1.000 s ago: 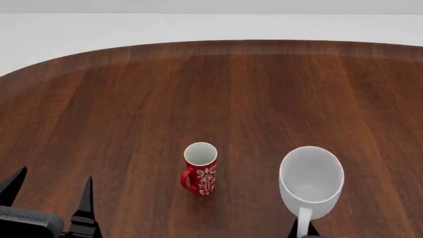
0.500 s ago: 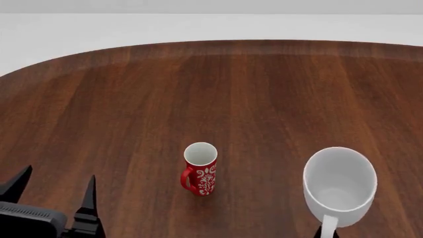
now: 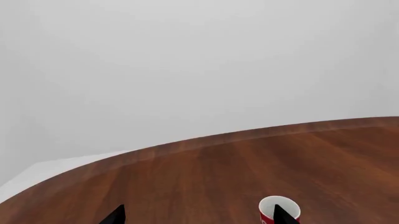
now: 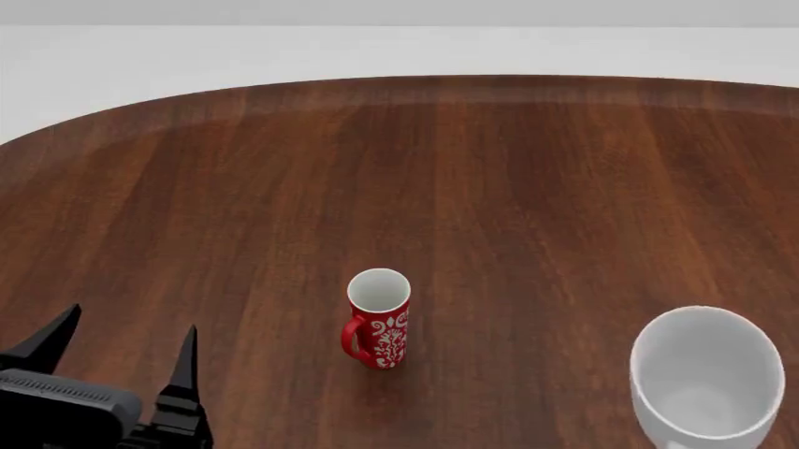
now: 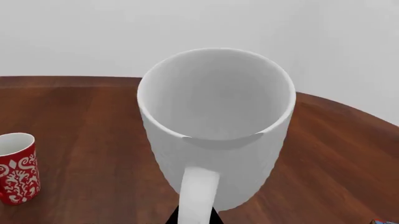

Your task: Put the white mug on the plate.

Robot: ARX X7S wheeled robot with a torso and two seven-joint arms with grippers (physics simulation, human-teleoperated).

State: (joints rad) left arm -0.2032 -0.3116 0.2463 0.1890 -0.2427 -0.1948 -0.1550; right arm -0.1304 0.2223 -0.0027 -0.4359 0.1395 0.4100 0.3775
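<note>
The white mug [image 4: 706, 379] hangs at the near right of the wooden table [image 4: 500, 168], its mouth up. In the right wrist view the white mug [image 5: 218, 126] fills the middle, and my right gripper [image 5: 194, 216] is shut on its handle, with dark fingers on both sides. That gripper is out of the head view. At the near left my left gripper [image 4: 125, 339] stands open and holds nothing. In the left wrist view the left gripper [image 3: 198, 215] is spread wide above bare wood. The plate is out of view.
A slim red mug with a white floral pattern [image 4: 378, 318] stands upright at the table's near middle, left of the white mug; the red mug [image 5: 17, 168] [image 3: 272, 206] shows in both wrist views. A small coloured object [image 5: 384, 221] peeks in at the right wrist view's edge.
The white mug has travelled to the right and nearer in the head view, held by the right gripper. My left gripper has crept slightly forward and right.
</note>
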